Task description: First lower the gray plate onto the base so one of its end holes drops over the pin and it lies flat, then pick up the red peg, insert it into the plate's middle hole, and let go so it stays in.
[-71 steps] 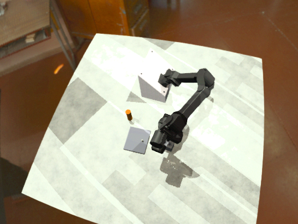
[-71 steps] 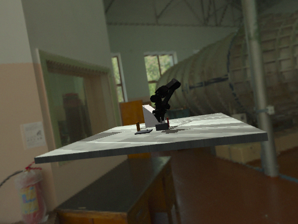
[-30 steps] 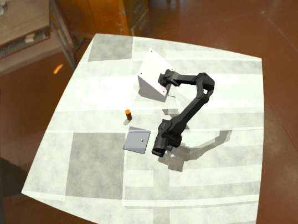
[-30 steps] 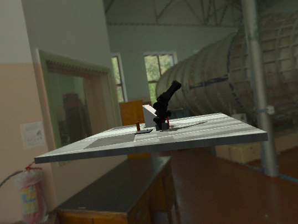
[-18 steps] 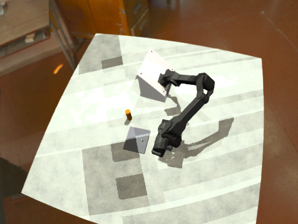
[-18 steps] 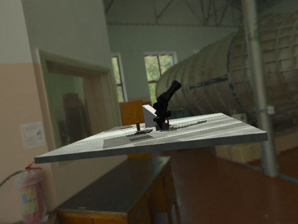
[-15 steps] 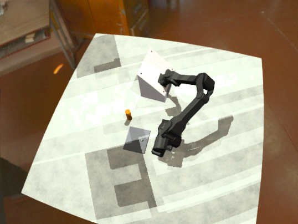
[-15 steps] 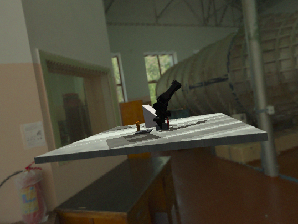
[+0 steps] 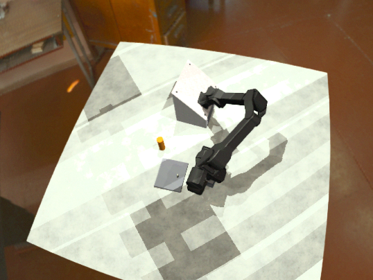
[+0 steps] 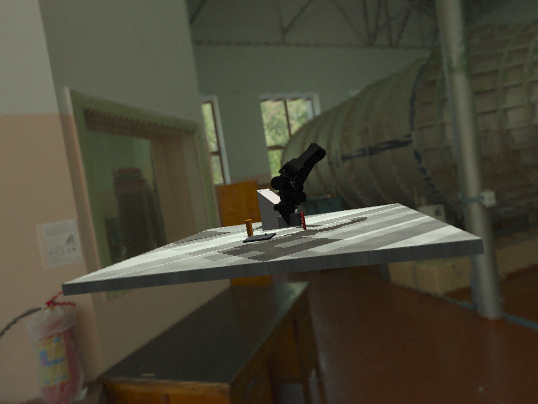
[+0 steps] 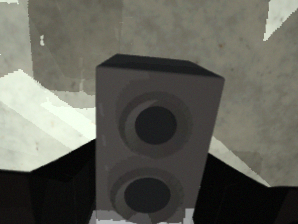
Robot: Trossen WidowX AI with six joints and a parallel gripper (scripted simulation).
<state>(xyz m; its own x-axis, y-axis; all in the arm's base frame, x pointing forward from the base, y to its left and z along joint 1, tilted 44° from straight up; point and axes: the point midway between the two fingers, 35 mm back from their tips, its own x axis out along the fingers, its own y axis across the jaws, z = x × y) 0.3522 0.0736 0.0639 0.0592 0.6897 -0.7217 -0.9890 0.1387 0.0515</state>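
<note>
Right beside the base (image 9: 166, 180), on its far-from-edge side, gripper (image 9: 202, 181) sits low, clenched on gray plate (image 11: 155, 145). Two plate holes show btwn dark fingers. Pin (image 9: 177, 175) bare. Orange cylinder (image 9: 160, 143) just beyond base; red peg (image 10: 303, 220) behind arm.

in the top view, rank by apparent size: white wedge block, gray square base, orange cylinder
Largest to smallest:
1. white wedge-shaped block
2. flat gray square base with its small pin
3. short orange cylinder, clearly the smallest
All rest on the table, so nearness hardly skews this.

Overhead, low side-on, close wrist views
</note>
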